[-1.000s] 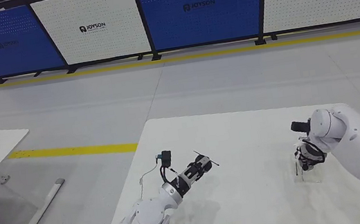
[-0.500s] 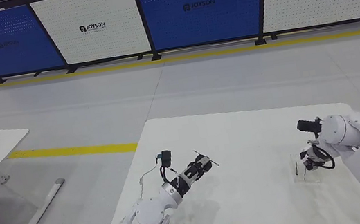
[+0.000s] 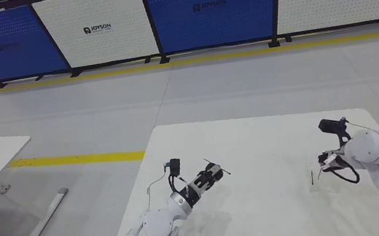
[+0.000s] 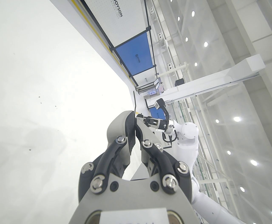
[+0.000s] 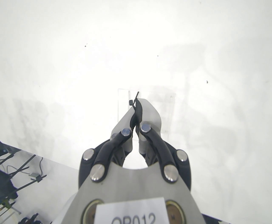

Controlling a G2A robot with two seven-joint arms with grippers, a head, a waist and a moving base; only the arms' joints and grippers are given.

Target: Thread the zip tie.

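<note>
My left gripper [image 4: 134,121] clamps black strap [image 4: 134,100], tip free over worktop [image 4: 42,63]. My right gripper [image 5: 136,112] pinches zip tie [image 5: 131,103] near its head, above clear plate [image 5: 166,99]. Light, springy, slick: hold close to ends.

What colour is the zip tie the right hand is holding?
Black. The zip tie shows best in the right wrist view.

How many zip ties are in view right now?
2. One black zip tie sticks out of the shut left claw; the second zip tie, head showing, is pinched in the shut right claw above a clear plate on the table. Others may be hidden.
</note>
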